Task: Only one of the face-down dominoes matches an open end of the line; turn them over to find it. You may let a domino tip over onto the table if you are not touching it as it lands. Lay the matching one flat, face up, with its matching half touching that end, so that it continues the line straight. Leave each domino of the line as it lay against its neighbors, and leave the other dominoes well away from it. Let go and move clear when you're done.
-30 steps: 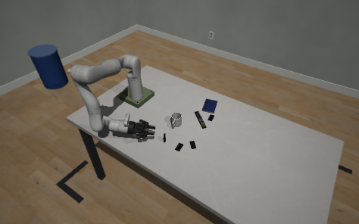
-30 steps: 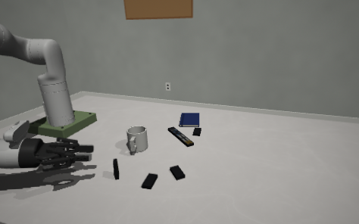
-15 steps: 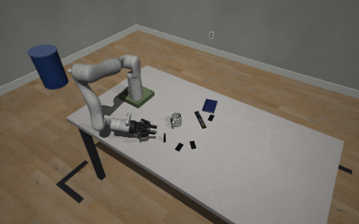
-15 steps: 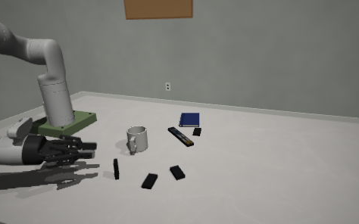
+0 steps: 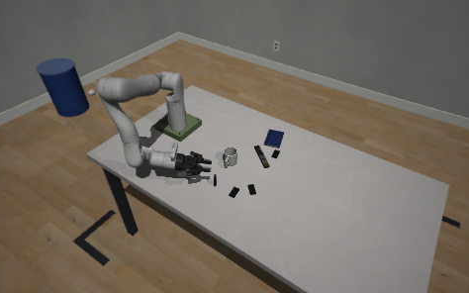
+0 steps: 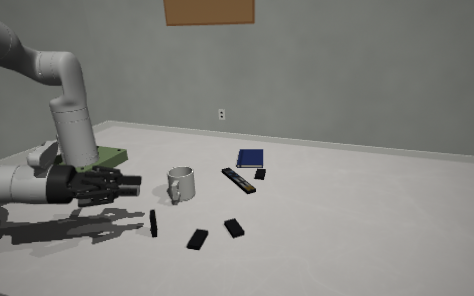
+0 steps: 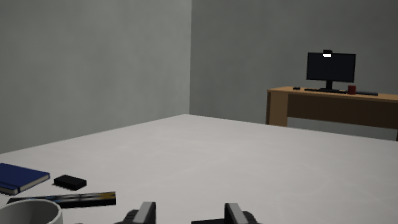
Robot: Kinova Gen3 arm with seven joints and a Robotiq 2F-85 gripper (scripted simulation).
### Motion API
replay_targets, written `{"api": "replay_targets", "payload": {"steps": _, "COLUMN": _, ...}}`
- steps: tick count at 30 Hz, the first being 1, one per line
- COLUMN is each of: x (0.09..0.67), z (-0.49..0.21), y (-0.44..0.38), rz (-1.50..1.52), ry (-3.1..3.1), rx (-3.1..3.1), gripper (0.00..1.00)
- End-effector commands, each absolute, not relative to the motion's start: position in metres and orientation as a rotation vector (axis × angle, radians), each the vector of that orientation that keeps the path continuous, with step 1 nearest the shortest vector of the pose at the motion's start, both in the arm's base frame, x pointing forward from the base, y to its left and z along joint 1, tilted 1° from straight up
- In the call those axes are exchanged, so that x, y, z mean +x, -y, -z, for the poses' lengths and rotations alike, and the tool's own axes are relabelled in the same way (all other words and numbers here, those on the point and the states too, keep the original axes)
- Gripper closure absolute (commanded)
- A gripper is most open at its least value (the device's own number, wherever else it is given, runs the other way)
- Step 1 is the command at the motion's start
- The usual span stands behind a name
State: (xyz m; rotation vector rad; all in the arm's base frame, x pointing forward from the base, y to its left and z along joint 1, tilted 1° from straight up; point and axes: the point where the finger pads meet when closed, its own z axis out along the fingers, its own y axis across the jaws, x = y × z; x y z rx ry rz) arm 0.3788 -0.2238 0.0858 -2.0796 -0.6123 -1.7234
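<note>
My gripper [image 5: 209, 165] [image 6: 139, 185] [image 7: 190, 212] is partly open and empty. It points level above the table, behind and above a black domino [image 5: 215, 180] [image 6: 153, 223] that stands on edge. Two dark dominoes lie flat beyond it: one domino [image 5: 234, 192] [image 6: 197, 239] nearer the front and another domino [image 5: 251, 189] [image 6: 234, 228]. A fourth domino [image 5: 275, 153] [image 6: 260, 174] [image 7: 70, 182] lies flat near the line. The line [image 5: 261, 156] [image 6: 238, 180] [image 7: 90, 200] is a straight dark strip with coloured marks; its pips are too small to read. One dark edge shows at the wrist view's bottom.
A grey mug [image 5: 231, 156] [image 6: 181, 183] [image 7: 30, 212] stands between the gripper and the line. A blue book [image 5: 274, 138] [image 6: 250, 158] [image 7: 20, 176] lies behind the line. The green base plate [image 5: 192, 130] [image 6: 114, 157] is at the table's back left.
</note>
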Motion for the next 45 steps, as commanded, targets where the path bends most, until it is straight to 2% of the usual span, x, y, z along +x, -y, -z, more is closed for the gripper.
{"api": "replay_targets", "payload": {"steps": 1, "x": 0.3853, "z": -0.0924, "y": 0.2196, "rz": 1.724, "ry": 0.613, "rx": -2.080, "gripper": 0.51}}
{"api": "replay_targets", "payload": {"steps": 18, "x": 0.3921, "z": -0.0990, "y": 0.2146, "rz": 1.725, "ry": 0.894, "rx": -1.996, "gripper": 0.51}}
{"api": "replay_targets", "payload": {"steps": 45, "x": 0.3926, "z": -0.0994, "y": 0.2146, "rz": 1.594, "ry": 1.822, "rx": -1.543, "gripper": 0.51}}
